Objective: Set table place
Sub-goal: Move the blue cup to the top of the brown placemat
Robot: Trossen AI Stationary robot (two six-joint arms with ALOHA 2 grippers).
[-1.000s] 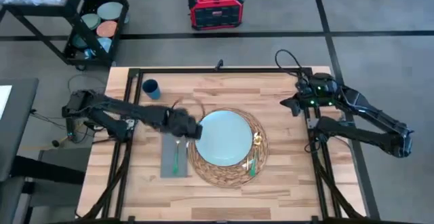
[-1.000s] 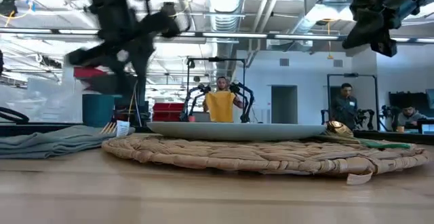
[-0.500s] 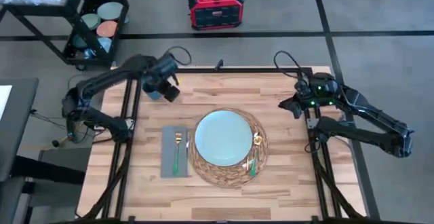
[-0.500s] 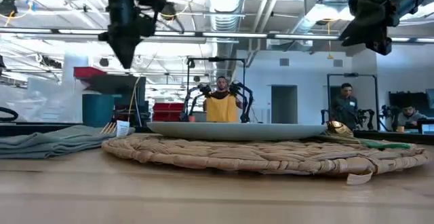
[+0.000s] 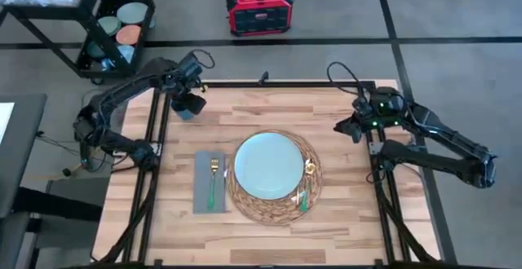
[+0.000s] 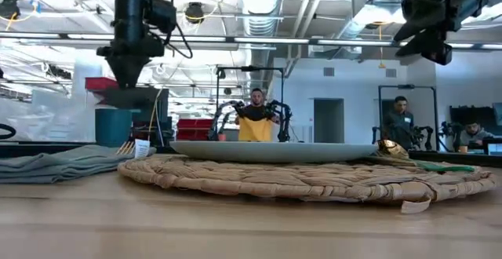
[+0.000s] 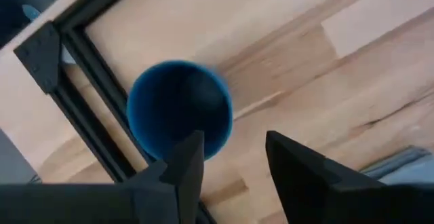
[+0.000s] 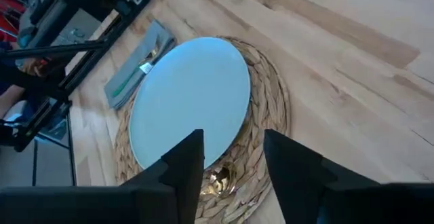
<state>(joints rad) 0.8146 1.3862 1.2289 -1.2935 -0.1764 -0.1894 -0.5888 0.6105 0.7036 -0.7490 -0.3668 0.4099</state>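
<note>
Napkin (image 5: 208, 182) and fork (image 5: 214, 179) lie nearest on the table (image 5: 351, 220), the fork on top of the grey cloth, just beside the straw mat (image 5: 306, 189). On the mat sits the pale blue plate (image 5: 269, 167), with more green-handled cutlery (image 5: 303, 200) lying on the mat's right rim. My right gripper (image 8: 230, 159) waits over the table's right edge, fingers apart and holding nothing, looking down at the plate. Farther off, at the far left corner, stands the dark blue cup (image 7: 178, 108), well apart from the rest of the place. My left gripper (image 7: 234, 159) hovers over it, fingers parted and empty, the cup's rim showing just beyond one fingertip. I judge the cup is the step in hand. Next I need to lower around the cup, close on its wall, and carry it to a spot near the plate.
</note>
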